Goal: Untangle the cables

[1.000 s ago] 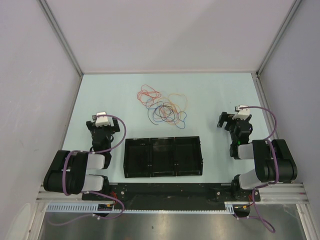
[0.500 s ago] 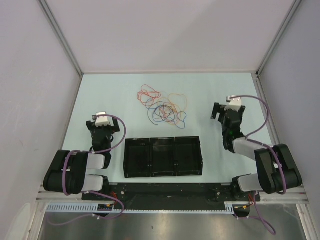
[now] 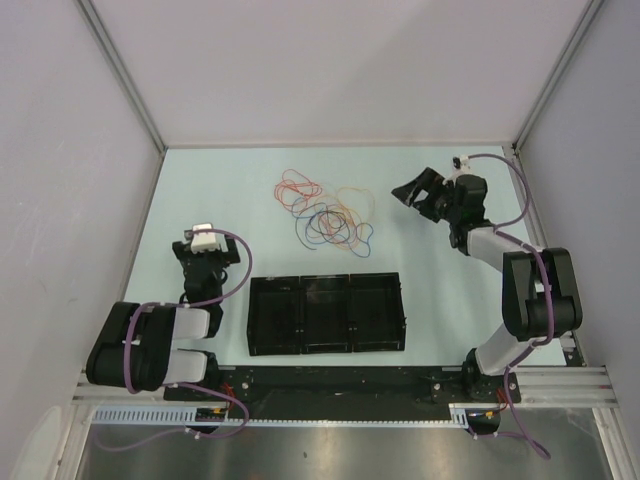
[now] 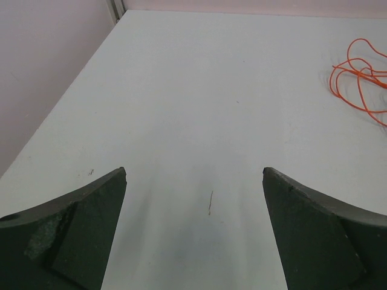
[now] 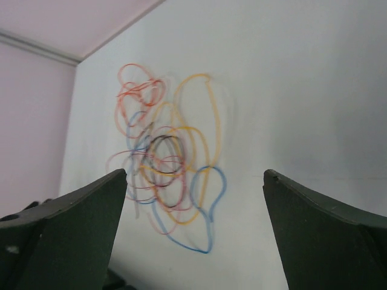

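Note:
The cables [image 3: 325, 208] lie as a loose tangle of thin red, orange, blue, yellow and brown loops on the pale table, behind the black tray. The right wrist view shows the tangle [image 5: 166, 163] ahead and to the left, slightly blurred. An orange loop [image 4: 360, 75] shows at the right edge of the left wrist view. My right gripper [image 3: 418, 194] is open and empty, to the right of the tangle and pointing toward it. My left gripper [image 3: 203, 240] is open and empty at the left, over bare table.
A black tray [image 3: 326, 314] with three compartments sits at the near middle between the arm bases. Pale walls with metal corner posts [image 3: 125, 75] close in the table on three sides.
My right arm has stretched forward and swung left, bringing its gripper from the near right up beside the tangle. The left arm and the cables have not moved.

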Robot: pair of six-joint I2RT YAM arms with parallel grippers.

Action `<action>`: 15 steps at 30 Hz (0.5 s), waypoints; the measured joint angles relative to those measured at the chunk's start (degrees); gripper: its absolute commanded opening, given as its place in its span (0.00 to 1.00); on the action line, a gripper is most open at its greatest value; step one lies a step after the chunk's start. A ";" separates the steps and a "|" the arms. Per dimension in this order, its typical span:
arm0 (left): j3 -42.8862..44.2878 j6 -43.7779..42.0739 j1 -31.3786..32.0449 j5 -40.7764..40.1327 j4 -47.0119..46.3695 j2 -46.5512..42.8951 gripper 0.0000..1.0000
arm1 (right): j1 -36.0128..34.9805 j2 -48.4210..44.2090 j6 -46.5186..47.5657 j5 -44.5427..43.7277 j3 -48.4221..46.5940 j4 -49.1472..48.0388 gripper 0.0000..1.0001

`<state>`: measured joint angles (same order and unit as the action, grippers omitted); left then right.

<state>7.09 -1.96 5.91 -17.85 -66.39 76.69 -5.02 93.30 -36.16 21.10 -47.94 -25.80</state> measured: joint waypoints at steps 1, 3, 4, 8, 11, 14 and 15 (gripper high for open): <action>0.09 0.02 0.15 -0.15 0.55 -0.39 1.00 | -0.42 0.00 -1.14 1.60 -1.44 1.33 0.99; 1.55 0.02 0.55 -0.52 4.72 -2.40 1.00 | -1.33 0.02 -2.54 4.07 -4.42 2.45 0.96; 3.21 0.02 0.66 -0.68 8.17 -3.82 1.00 | -1.88 0.02 -2.91 5.18 -6.05 3.23 0.95; 17.38 10.14 0.98 -7.34 31.15 -9.14 1.00 | -4.11 1.01 -3.74 7.91 -11.96 4.90 0.85; 30.47 23.08 0.37 -11.96 49.64 -9.75 1.00 | -6.19 3.52 -4.87 9.64 -14.67 4.66 0.80; 30.10 28.70 -4.52 -1.18 53.05 -11.69 1.00 | -8.98 6.78 -6.01 11.13 -15.72 4.61 0.79; 28.15 30.05 -6.84 2.16 54.16 -12.24 1.00 | -10.10 7.89 -6.23 11.41 -16.09 5.01 0.78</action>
<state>35.24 28.10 -0.93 -15.68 -12.23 64.45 -15.11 101.19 -42.39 32.51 -64.03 -20.80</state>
